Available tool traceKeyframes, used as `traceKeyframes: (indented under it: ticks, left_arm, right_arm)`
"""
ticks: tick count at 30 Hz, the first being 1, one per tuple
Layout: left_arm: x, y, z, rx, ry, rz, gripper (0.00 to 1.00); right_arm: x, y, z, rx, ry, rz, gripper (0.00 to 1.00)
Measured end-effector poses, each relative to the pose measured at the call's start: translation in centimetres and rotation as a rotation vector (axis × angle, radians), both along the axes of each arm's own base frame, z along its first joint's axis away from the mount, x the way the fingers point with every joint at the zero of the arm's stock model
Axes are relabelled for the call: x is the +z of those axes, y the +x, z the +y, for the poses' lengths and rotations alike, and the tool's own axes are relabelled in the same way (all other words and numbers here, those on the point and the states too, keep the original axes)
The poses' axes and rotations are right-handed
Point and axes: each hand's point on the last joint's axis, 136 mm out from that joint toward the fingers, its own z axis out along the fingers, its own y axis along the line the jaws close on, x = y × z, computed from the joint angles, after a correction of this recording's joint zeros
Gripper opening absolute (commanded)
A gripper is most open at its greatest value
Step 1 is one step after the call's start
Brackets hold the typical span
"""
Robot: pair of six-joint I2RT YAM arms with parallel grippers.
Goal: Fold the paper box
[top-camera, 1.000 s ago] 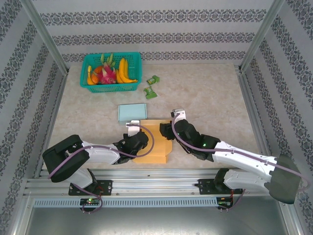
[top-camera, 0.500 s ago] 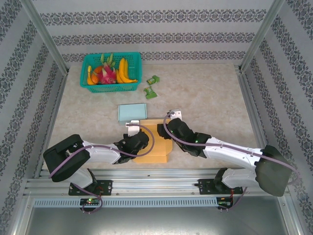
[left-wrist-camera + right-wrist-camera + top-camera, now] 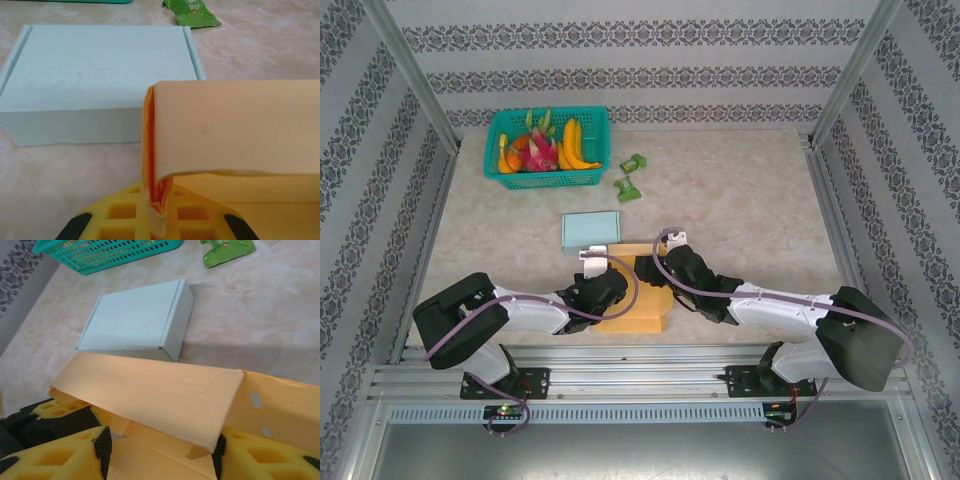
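Observation:
The orange paper box (image 3: 642, 308) lies partly folded at the table's near edge. In the left wrist view my left gripper (image 3: 159, 210) is shut on the doubled left wall of the paper box (image 3: 152, 150), with a long flap (image 3: 235, 125) standing to the right. My right gripper (image 3: 160, 450) is open and reaches over the box from the right (image 3: 650, 270). That flap (image 3: 150, 390) leans across between its fingers, and its right corner sits against the right pad (image 3: 218, 450). The left gripper (image 3: 30, 420) also shows at the left of the right wrist view.
A closed light blue box (image 3: 590, 229) lies just beyond the orange one. Two green packets (image 3: 629, 176) lie further back, beside a green basket (image 3: 548, 179) of fruit at the back left. Metal frame posts and patterned walls ring the table.
My right arm has reached further left over the box, and its jaws have spread slightly. The left arm has kept its grip and place.

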Motion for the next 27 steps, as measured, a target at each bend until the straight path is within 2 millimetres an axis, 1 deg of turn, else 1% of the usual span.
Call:
traceKeyframes:
  ticks: [4, 6, 11, 15, 23, 27]
  left_arm:
    - [0.0, 0.1, -0.1, 0.008, -0.014, 0.001, 0.0]
    - [0.0, 0.1, -0.1, 0.012, -0.019, 0.003, 0.0]
    - [0.0, -0.1, -0.3, 0.013, -0.017, 0.009, 0.0]
    - [0.0, -0.1, -0.3, 0.013, -0.014, 0.013, 0.0]
    - [0.0, -0.1, -0.4, 0.011, -0.015, 0.015, 0.0]
    - [0.0, -0.1, -0.4, 0.007, -0.015, 0.017, 0.0]
  right_arm:
    - [0.6, 0.2, 0.2, 0.007, 0.028, -0.015, 0.56]
    - [0.5, 0.0, 0.0, 0.012, 0.02, -0.027, 0.56]
    - [-1.3, -0.8, -1.9, 0.011, -0.07, -0.037, 0.57]
    - [-2.3, -0.7, -3.5, -0.001, -0.133, -0.04, 0.58]
    - [-4.1, 0.8, -7.0, -0.093, -0.233, -0.011, 0.6]
    - [-6.0, 1.5, -8.3, -0.126, -0.271, 0.035, 0.6]
